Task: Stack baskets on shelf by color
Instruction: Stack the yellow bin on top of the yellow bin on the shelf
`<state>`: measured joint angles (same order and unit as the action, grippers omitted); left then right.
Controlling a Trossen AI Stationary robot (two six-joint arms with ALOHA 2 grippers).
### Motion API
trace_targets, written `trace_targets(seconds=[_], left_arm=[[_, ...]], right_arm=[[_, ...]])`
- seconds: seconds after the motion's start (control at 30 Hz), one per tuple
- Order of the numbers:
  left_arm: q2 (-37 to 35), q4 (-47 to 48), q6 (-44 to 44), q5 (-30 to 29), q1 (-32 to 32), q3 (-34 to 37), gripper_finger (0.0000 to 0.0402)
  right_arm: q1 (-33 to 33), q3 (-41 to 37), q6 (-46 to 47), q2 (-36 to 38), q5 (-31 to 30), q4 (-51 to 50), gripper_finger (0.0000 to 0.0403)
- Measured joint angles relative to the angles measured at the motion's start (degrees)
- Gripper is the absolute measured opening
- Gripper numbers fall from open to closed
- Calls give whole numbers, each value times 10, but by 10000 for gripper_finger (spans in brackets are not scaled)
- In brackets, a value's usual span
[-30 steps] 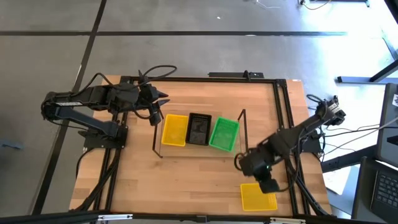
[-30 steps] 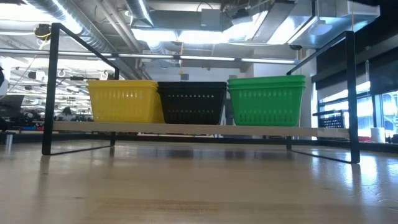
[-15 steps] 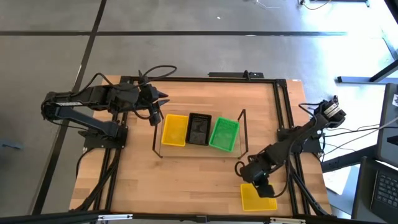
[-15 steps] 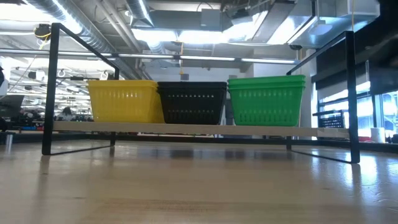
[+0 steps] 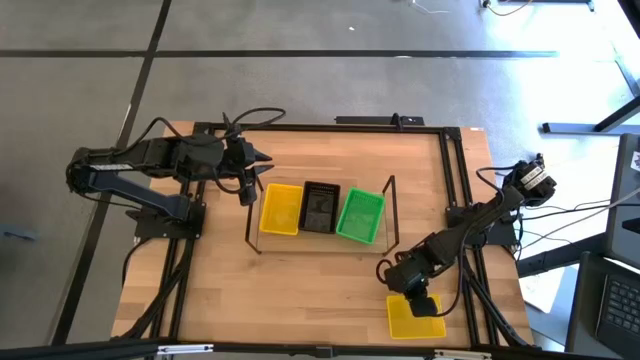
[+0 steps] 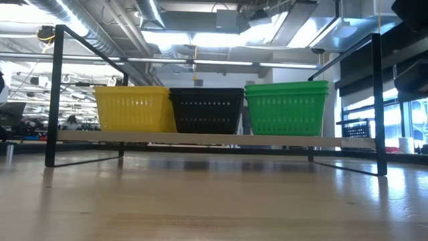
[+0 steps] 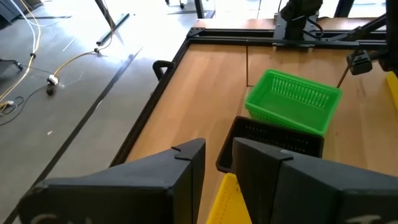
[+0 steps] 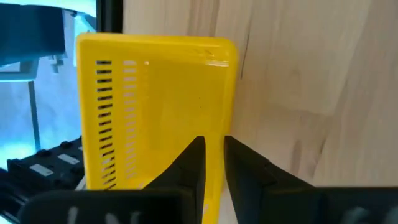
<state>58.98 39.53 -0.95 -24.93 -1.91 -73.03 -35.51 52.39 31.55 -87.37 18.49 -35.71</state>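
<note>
The shelf (image 5: 320, 245) is being filled side by side by yellow (image 5: 280, 209), black (image 5: 321, 207) and green (image 5: 360, 216) baskets, flanked by wire frames (image 5: 392, 212). Bare counter (image 5: 300, 290) is being left open toward 6 o'clock, except the corner at 4 o'clock, occupied by another yellow basket (image 5: 416, 318) under the right tool (image 5: 420, 303).

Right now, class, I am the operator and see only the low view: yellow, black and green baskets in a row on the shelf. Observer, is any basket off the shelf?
Observer: Yes. From above, one loose yellow basket lies on the table near its front right corner.
Operator: Which arm is at it?
Observer: The right tool is down at that basket's edge.
Operator: And the other arm?
Observer: The left tool is open and empty, behind the left end of the shelf.
</note>
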Motion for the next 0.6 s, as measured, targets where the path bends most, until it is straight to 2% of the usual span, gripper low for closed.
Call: trace_targets(seconds=[0.6], left_arm=[[0, -1, 0, 0, 0, 0, 75]], right_arm=[[0, -3, 12, -12, -29, 3, 58]])
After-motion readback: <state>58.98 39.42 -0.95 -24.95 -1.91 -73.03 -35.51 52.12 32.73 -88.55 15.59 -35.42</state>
